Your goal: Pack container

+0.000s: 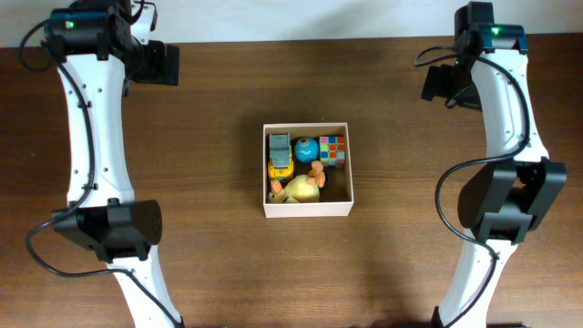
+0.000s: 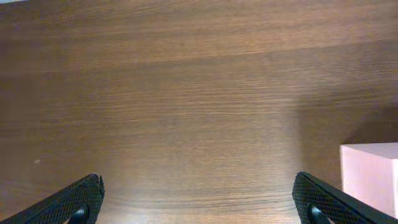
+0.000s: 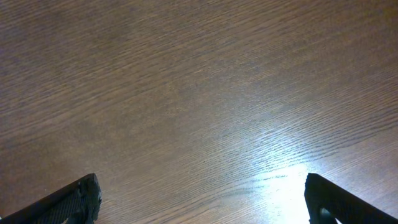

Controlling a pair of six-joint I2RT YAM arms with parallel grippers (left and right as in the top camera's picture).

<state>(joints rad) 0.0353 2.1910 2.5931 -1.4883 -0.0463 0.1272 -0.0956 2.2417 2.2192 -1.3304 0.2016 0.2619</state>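
Note:
The container [image 1: 308, 209] is a square white-walled cardboard box with a tan inside, at the middle of the table. In it lie a toy truck [image 1: 280, 155], a blue ball [image 1: 305, 148], a colour cube [image 1: 332, 150] and a yellow duck [image 1: 301, 189]. My left gripper [image 2: 198, 199] is open and empty over bare wood at the far left; a white corner of the container [image 2: 370, 177] shows at the right edge of its view. My right gripper [image 3: 202, 199] is open and empty over bare wood at the far right.
The dark wooden table [image 1: 200, 137] surrounds the box on all sides. The left arm [image 1: 91, 118] runs down the left side and the right arm [image 1: 506, 137] down the right side.

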